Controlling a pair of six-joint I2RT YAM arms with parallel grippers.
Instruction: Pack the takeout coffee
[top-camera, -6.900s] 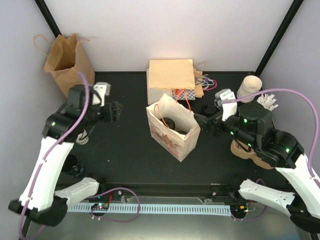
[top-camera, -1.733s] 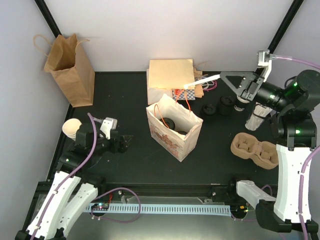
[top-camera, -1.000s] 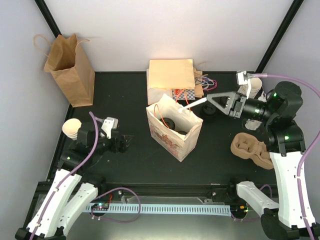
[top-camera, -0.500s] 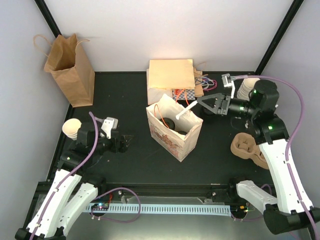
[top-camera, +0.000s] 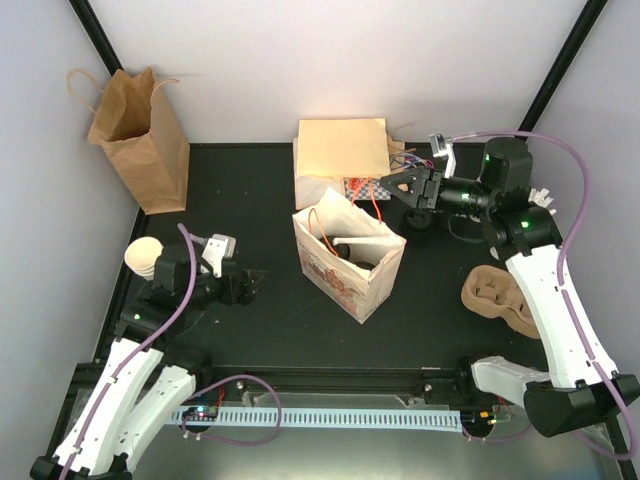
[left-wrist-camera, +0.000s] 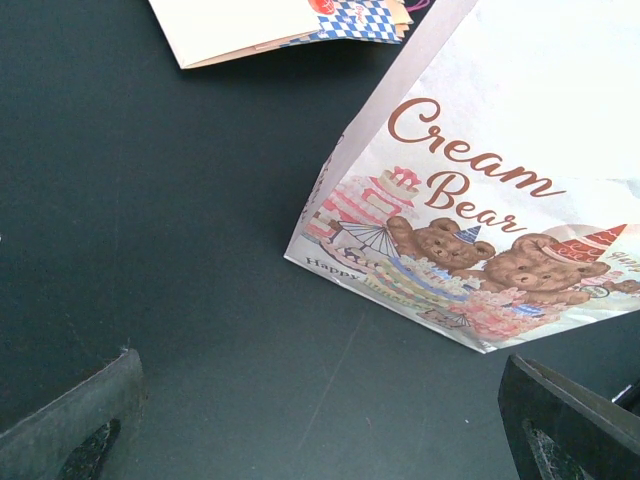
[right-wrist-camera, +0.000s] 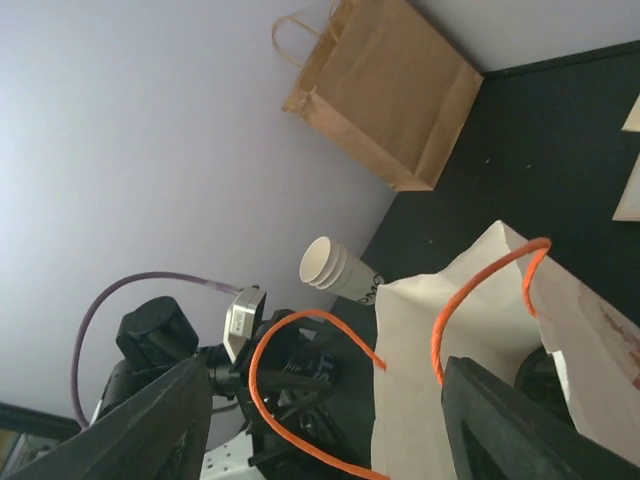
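The takeout coffee (top-camera: 338, 251) shows only as a round black lid inside the white "Cream Bear" gift bag (top-camera: 352, 283); its cup is hidden by the bag walls. A white wrapped straw (top-camera: 365, 243) lies across the bag's mouth. My right gripper (top-camera: 400, 187) hovers just behind the bag's far right corner, open, with nothing between its fingers; in its own view the right gripper (right-wrist-camera: 350, 425) looks over the bag's orange handles (right-wrist-camera: 470, 300). My left gripper (top-camera: 252, 283) hovers above the table left of the bag, open and empty. In the left wrist view the bag (left-wrist-camera: 480, 220) lies ahead of the left gripper (left-wrist-camera: 320, 435).
A brown paper bag (top-camera: 140, 125) stands at the back left. Flat folded bags (top-camera: 342, 158) lie behind the gift bag. Loose black lids (top-camera: 420, 218) sit under the right arm. A pulp cup carrier (top-camera: 505, 298) lies at the right. Stacked lidless cups (top-camera: 143, 257) stand by the left arm.
The right arm swung left and down to the bag with the straw pinched in it. Its jaws have opened and the straw now lies in the bag. The left arm has moved down.
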